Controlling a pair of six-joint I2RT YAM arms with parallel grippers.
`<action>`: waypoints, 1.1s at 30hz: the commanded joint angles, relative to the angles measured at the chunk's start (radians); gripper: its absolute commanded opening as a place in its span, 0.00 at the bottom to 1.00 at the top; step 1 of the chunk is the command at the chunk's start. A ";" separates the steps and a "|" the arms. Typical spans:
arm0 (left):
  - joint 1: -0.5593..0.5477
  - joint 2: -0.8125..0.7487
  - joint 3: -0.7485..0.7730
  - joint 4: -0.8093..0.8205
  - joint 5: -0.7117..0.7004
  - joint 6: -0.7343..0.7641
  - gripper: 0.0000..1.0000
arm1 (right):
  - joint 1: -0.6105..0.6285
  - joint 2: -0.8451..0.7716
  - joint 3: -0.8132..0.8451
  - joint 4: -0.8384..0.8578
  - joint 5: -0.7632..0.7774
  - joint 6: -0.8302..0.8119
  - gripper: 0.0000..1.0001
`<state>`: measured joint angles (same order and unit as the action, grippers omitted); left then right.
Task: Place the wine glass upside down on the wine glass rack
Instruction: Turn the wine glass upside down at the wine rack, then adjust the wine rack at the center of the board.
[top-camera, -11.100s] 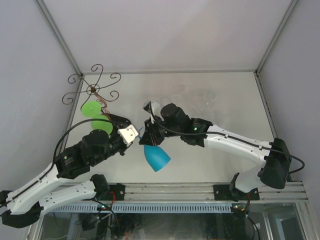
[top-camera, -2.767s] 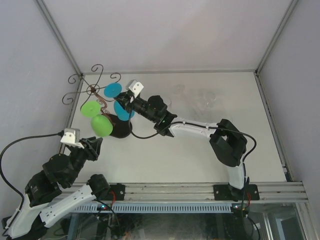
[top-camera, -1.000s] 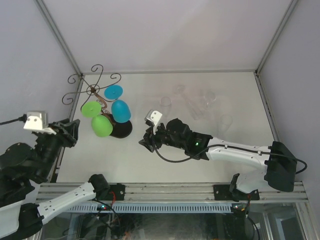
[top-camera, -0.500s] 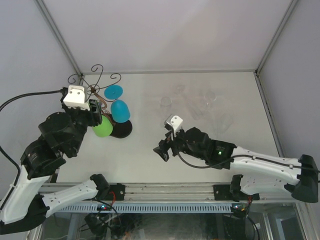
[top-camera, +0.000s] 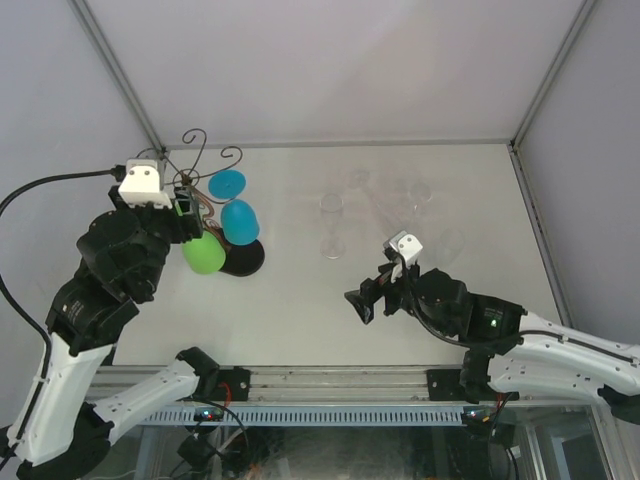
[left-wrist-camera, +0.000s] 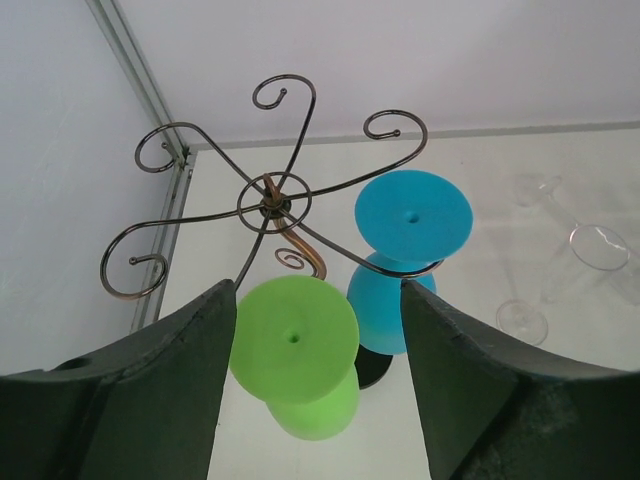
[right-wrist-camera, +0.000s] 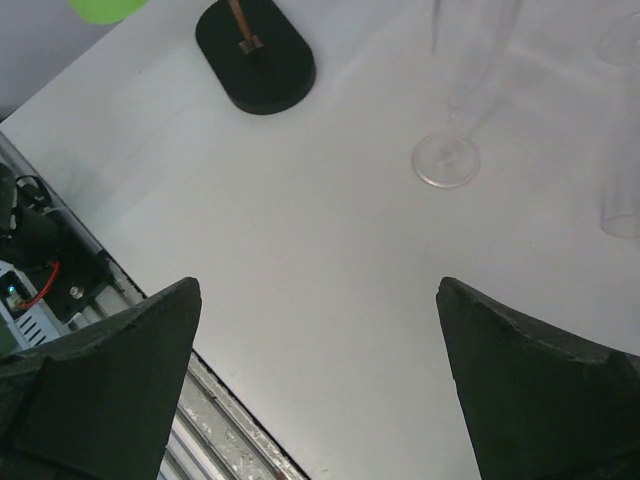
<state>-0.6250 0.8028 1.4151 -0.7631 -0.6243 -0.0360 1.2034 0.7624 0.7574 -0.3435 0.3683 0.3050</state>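
Observation:
The wine glass rack (top-camera: 186, 180) stands at the table's back left, its thin scroll arms spreading from a coppery stem (left-wrist-camera: 273, 203) above a black oval base (right-wrist-camera: 256, 60). A blue wine glass (top-camera: 240, 222) hangs upside down from one arm, its round foot (left-wrist-camera: 412, 217) on top. A green wine glass (left-wrist-camera: 294, 340) hangs upside down beside it. My left gripper (left-wrist-camera: 315, 290) is open above the green glass, one finger on each side, touching nothing. My right gripper (right-wrist-camera: 318, 285) is open and empty over bare table near the front edge.
One clear wine glass (top-camera: 331, 225) stands upright mid-table, its foot (right-wrist-camera: 446, 160) in the right wrist view. More clear glasses (top-camera: 400, 205) lie behind it at the back. The metal frame rail (top-camera: 340, 385) runs along the near edge, and walls close off the sides.
My left arm swung up from the near left to hover over the rack, its jaws widening. My right arm drew back toward the near right and opened wide.

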 joint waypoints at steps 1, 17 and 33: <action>0.044 -0.010 0.005 0.052 0.055 -0.026 0.72 | -0.028 -0.033 0.005 -0.037 0.091 0.022 1.00; 0.386 0.092 0.045 0.060 0.315 -0.101 0.75 | -0.196 -0.043 0.007 -0.073 -0.100 0.040 1.00; 0.573 0.258 0.053 0.166 0.499 -0.157 0.69 | -0.197 -0.038 -0.021 -0.063 -0.128 0.058 1.00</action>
<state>-0.0914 1.0439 1.4296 -0.6949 -0.2089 -0.1585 1.0092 0.7250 0.7414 -0.4294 0.2512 0.3458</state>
